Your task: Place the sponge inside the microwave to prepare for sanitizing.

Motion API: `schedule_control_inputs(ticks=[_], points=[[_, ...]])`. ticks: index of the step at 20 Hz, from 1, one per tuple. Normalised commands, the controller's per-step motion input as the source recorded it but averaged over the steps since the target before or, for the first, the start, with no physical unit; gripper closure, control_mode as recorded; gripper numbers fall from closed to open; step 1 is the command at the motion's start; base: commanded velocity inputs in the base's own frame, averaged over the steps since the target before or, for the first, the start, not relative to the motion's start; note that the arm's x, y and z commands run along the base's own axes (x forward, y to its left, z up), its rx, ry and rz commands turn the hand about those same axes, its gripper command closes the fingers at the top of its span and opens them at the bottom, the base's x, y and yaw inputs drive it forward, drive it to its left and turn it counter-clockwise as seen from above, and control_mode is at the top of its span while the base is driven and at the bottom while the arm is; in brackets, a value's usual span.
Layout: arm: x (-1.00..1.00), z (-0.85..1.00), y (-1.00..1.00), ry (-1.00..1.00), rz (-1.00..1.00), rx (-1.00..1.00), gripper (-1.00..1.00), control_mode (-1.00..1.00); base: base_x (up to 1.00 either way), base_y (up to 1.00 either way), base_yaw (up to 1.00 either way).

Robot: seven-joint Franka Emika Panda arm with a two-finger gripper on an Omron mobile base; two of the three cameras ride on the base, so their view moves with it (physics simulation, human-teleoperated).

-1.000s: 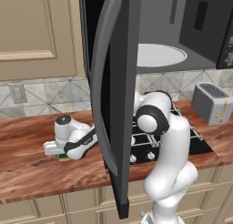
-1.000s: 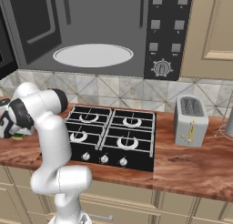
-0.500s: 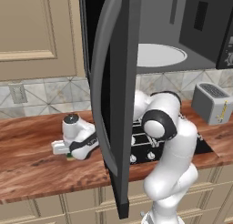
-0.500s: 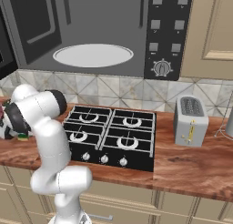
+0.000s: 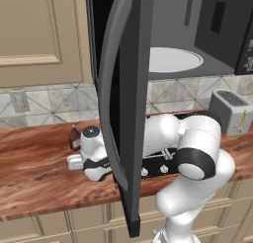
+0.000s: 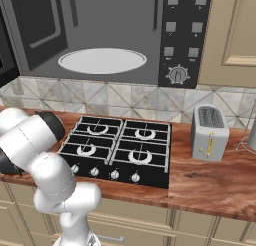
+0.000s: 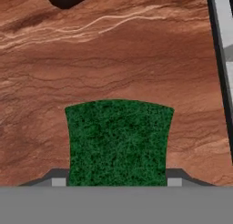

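Sponge (image 7: 119,142), green top up, sits between the two fingertips of the gripper (image 7: 113,182) in the hand view, above the brown wood-grain counter (image 7: 113,59). The fingertips flank its two sides and look closed against it, so the gripper appears to be gripping the sponge. Whether the sponge rests on the counter or is lifted clear cannot be told.

In the left base view the gripper (image 5: 79,162) is low over the counter, left of the open microwave door (image 5: 129,103), with a small brown bottle (image 5: 74,137) just behind it.

Judged by its look, the sponge is light, soft and squashy, with a rough top that should not slip. A hold across its sides, mid-length, suits it; a hard squeeze would only deform it.

The microwave (image 6: 107,37) stands open above the stove (image 6: 117,150). Inside is a white turntable (image 6: 102,60) with nothing on it. The sponge is not yet inside. A toaster (image 6: 209,132) stands to the right of the stove.
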Motion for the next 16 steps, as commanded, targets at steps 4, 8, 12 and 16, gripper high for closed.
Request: schedule_control_inputs(ticks=[4, 8, 12, 16], points=[[-0.07, 0.52, -0.38, -0.02, -0.02, 0.0, 1.0, -1.0, 0.0, 0.0, 0.0], [0.0, 0.54, -0.38, 0.0, -0.01, 0.0, 1.0, -1.0, 0.0, 0.0, 0.0], [-0.03, 0.31, -0.46, 0.0, -0.03, 0.0, 1.0, -1.0, 0.0, 0.0, 0.0], [-0.09, 0.33, -0.47, 0.0, -0.04, 0.0, 1.0, -1.0, 0.0, 0.0, 0.0]])
